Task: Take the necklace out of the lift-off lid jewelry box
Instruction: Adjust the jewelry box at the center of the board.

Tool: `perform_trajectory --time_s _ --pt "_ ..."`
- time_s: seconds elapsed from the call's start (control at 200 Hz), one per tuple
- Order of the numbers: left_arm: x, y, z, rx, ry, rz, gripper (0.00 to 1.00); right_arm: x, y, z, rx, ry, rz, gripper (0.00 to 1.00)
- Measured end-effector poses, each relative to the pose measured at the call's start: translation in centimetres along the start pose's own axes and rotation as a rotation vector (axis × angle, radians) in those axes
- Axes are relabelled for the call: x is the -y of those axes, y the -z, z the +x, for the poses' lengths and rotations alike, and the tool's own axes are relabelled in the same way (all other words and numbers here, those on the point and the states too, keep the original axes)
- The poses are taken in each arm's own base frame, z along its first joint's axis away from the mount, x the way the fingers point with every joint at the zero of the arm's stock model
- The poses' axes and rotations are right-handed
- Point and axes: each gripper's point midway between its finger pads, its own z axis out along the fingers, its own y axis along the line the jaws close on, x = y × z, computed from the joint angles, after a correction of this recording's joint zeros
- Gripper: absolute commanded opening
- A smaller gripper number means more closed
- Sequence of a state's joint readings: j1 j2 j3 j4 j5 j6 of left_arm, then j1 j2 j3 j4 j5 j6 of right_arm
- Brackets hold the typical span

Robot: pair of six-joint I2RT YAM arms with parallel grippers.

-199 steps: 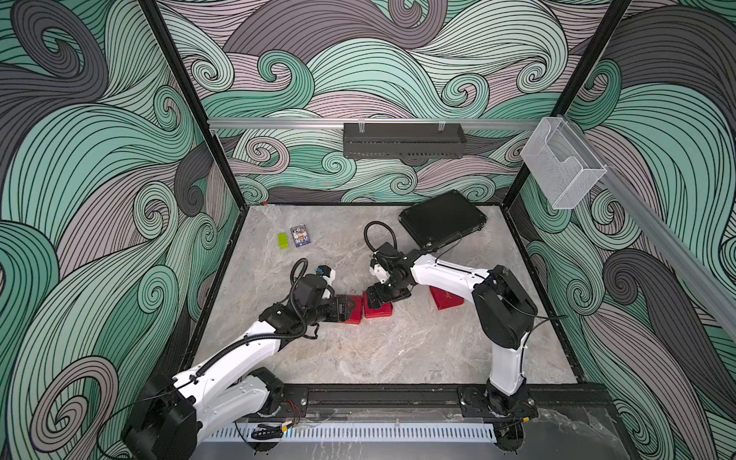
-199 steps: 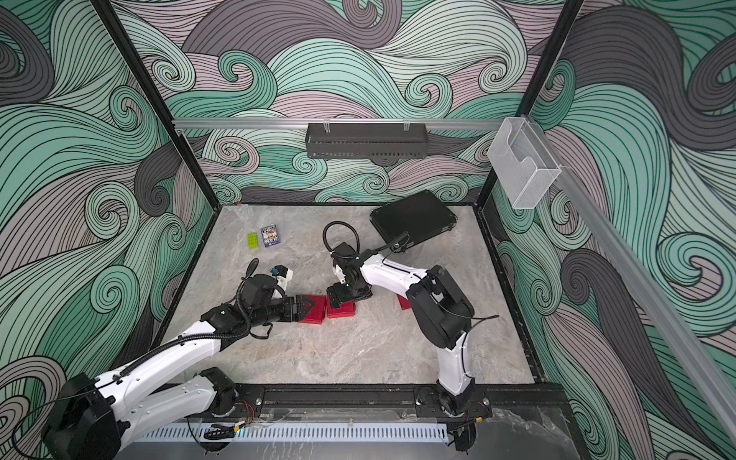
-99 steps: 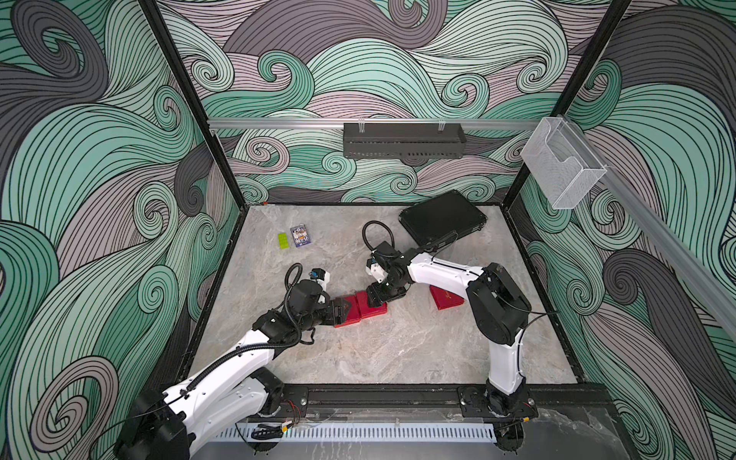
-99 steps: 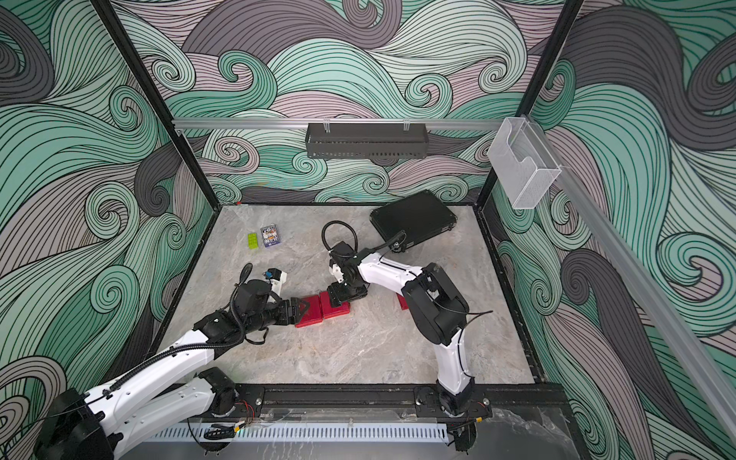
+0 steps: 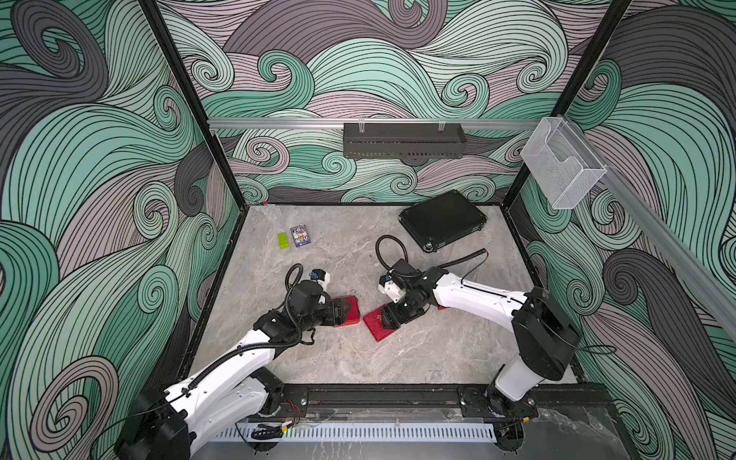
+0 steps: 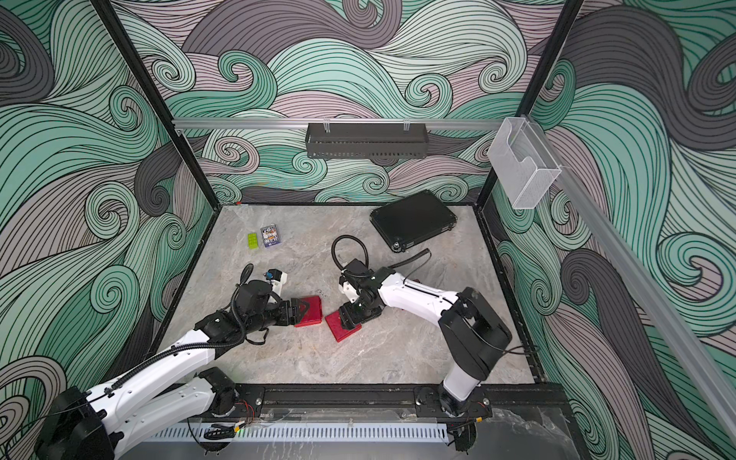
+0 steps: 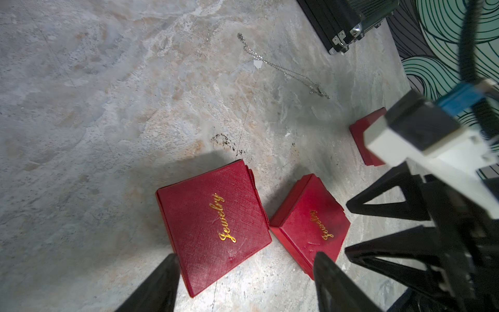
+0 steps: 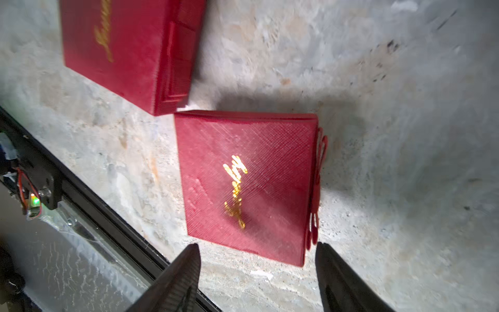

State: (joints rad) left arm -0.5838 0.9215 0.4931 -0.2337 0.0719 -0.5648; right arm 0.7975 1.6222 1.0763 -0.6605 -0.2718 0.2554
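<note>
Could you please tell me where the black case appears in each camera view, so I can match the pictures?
Both top views: black case lies flat at the table's far right corner.
Left wrist: only its latched corner shows, beyond the necklace.
Right wrist: not in it.
Shared landmark: the pair of red jewelry boxes, in all four.

1. Jewelry box (image 7: 213,227): deep red with a fine crosshatched grain, gold script on top (it reads "Jewelry").
2. Second jewelry box (image 7: 310,224): the same red and gold.
3. Red piece (image 7: 357,137): plain red.
4. Necklace (image 7: 283,70): silver chain.
5. Table (image 5: 338,358): grey marble veined with beige.
6. Case (image 5: 442,219): black; brick (image 5: 283,241): lime green.
7. Walls (image 5: 358,71): swirling waves in teal, mauve and grey, lined in black.
8. Left arm (image 5: 231,366) and right arm (image 5: 474,296): white shells, black joints.
</note>
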Motion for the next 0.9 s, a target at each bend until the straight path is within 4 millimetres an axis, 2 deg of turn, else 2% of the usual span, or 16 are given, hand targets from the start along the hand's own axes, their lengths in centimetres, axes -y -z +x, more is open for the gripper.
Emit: perform_trajectory --time_s 0.13,0.255,0.41,0.615,0.71,0.901 --pt "0.0 0.0 0.0 0.0 0.0 0.0 0.76 0.4 2.2 -0.8 0.08 0.011 0.06 0.79" --pt "0.0 0.0 0.0 -0.001 0.0 0.001 0.76 -0.4 2.8 -0.5 0.104 0.089 0.075 0.8" --pt "0.0 0.0 0.1 -0.003 -0.002 0.002 0.76 -1.2 1.9 0.6 0.049 0.205 0.043 0.75" --pt "-0.1 0.4 0.2 -0.005 -0.007 0.0 0.76 -1.6 -0.6 2.3 -0.08 0.271 0.048 0.68" --pt "0.1 0.8 0.0 0.011 -0.008 0.009 0.76 -2.7 -1.1 3.7 -0.121 0.315 0.047 0.65" --pt "-0.4 1.0 0.5 0.018 -0.009 0.001 0.76 -5.2 -1.8 5.8 -0.147 0.374 0.02 0.54"
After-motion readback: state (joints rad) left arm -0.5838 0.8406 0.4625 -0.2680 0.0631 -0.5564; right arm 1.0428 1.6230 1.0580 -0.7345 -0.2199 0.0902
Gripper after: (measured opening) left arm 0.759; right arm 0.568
